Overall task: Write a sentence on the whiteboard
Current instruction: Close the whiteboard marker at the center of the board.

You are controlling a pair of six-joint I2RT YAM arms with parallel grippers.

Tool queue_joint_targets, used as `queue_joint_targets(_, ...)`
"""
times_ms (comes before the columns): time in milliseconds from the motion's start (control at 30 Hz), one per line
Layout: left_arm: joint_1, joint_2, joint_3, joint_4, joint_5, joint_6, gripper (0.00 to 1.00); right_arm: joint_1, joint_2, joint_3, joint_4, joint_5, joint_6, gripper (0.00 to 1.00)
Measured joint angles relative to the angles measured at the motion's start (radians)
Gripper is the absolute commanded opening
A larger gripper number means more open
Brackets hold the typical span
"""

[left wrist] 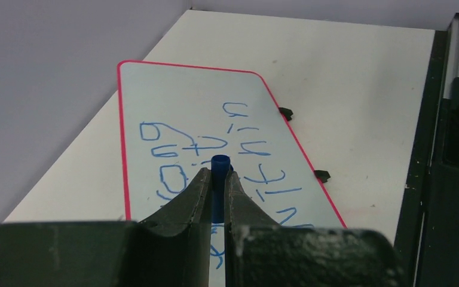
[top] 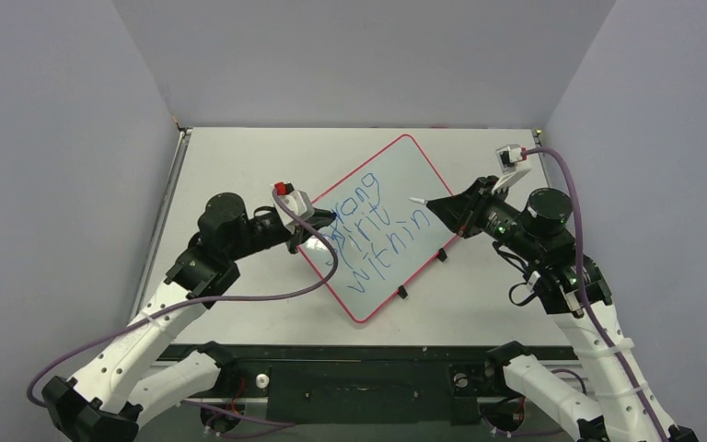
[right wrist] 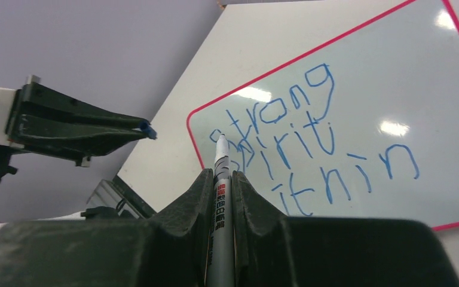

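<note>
pale table [top: 239,157], whiteboard [top: 411,168] with blue sentence [top: 373,230]

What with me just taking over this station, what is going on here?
The right end effector is shut on a marker, whose tip points over the whiteboard. The left end effector is shut on a blue cap near the board's left edge. The sentence "strong spirit within" is on the board in blue, in three lines, so the writing looks finished. Capping the marker may come next.
</note>
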Motion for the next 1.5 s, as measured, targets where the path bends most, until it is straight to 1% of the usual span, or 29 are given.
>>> queue_joint_targets(100,-0.03,0.039,-0.011,0.056,0.06,0.017,0.0,0.018,0.002,0.004,0.021,-0.033,0.028,0.0)
queue_joint_targets(233,-0.044,0.078,-0.011,0.101,0.148,0.049,0.0,0.056,0.024,0.02,0.021,-0.066,0.039,0.0)
queue_joint_targets(400,-0.045,0.157,0.019,0.101,0.24,0.101,0.0,0.107,0.047,0.027,0.02,-0.078,0.039,0.0)
queue_joint_targets(633,-0.045,0.189,0.039,0.106,0.305,0.132,0.0,0.165,0.05,0.031,0.02,-0.076,0.038,0.0)
queue_joint_targets(800,-0.05,0.204,0.039,0.109,0.335,0.133,0.0,0.195,0.056,0.031,0.02,-0.069,0.038,0.0)
queue_joint_targets(1100,-0.067,0.229,0.05,0.114,0.367,0.133,0.0,0.21,0.077,0.03,0.02,-0.045,0.038,0.0)
queue_joint_targets(1500,-0.083,0.252,0.061,0.122,0.376,0.133,0.0,0.242,0.077,0.003,0.02,-0.021,0.038,0.0)
